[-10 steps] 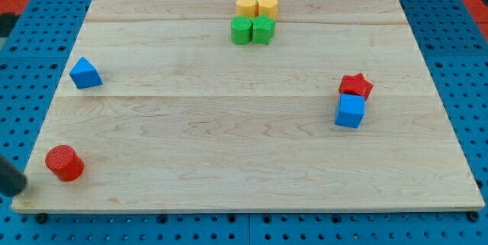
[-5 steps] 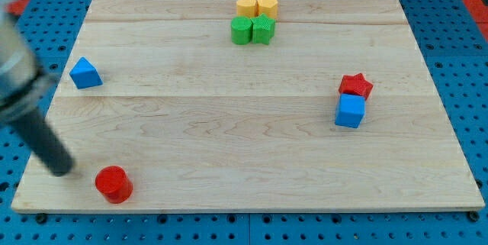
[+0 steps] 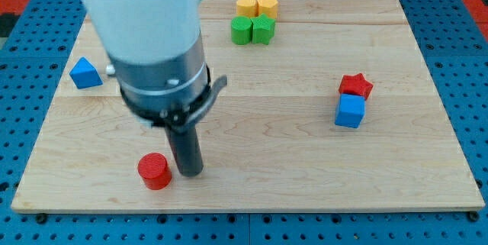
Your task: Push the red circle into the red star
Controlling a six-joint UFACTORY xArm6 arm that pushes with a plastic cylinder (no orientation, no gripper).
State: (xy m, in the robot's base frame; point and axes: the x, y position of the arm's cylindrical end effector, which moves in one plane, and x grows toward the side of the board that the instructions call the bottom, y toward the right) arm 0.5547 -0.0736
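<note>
The red circle (image 3: 155, 171), a short cylinder, stands near the board's bottom edge at lower left. My tip (image 3: 191, 172) rests on the board just to the circle's right, close to it or touching. The red star (image 3: 355, 85) lies far off at the view's right, touching the top of a blue cube (image 3: 350, 111). The arm's large body hides part of the board's upper left.
A blue triangle (image 3: 85, 72) sits at the left. At top centre a tight cluster holds two yellow blocks (image 3: 257, 5) above two green blocks (image 3: 252, 30). The wooden board (image 3: 305, 176) lies on a blue pegboard.
The red circle has slid rightwards along the bottom edge. The arm has swung in from the left, and my tip now stands to the circle's right instead of its left.
</note>
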